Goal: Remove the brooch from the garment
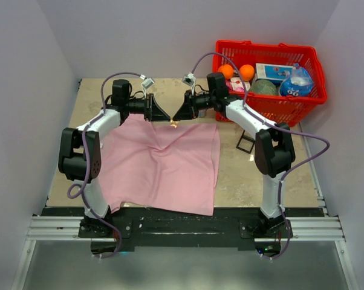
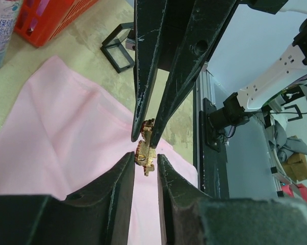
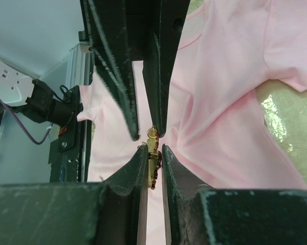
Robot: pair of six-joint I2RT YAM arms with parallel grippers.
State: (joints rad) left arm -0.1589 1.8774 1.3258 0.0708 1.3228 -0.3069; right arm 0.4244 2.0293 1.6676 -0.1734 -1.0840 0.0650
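The tan table [image 1: 254,181] is the biggest thing, and only the top view takes it in whole. The pink garment [image 1: 164,175] lies spread over its middle, a red basket [image 1: 273,106] with two oranges [image 1: 236,71] stands at two o'clock from the garment, and a small black frame [image 1: 247,142] sits at three o'clock, just off the cloth's edge. There the left gripper [image 1: 165,117] reaches in from nine o'clock and the right gripper [image 1: 178,116] from three o'clock. Their tips almost meet at the garment's twelve o'clock edge, where creases run up on either side of the brooch [image 1: 173,123]. That view is too distant to show how the jaws stand; the wrist views do. In the right wrist view the right gripper's own fingers [image 3: 135,178] rise from six o'clock with a thin slit between them, and the golden brooch fills it, pressed on both sides, so those jaws are clamped on it. The left gripper's fingers [image 3: 118,81] come down from twelve o'clock, parted a little. The brooch's top loop touches the finger at its three o'clock side, and pink cloth shows between it and the other, so those jaws stand slightly ajar around the loop, gripping nothing. The left wrist view shows the brooch between both pairs of tips, with the garment behind it. Whether it is pinned to the cloth cannot be told.
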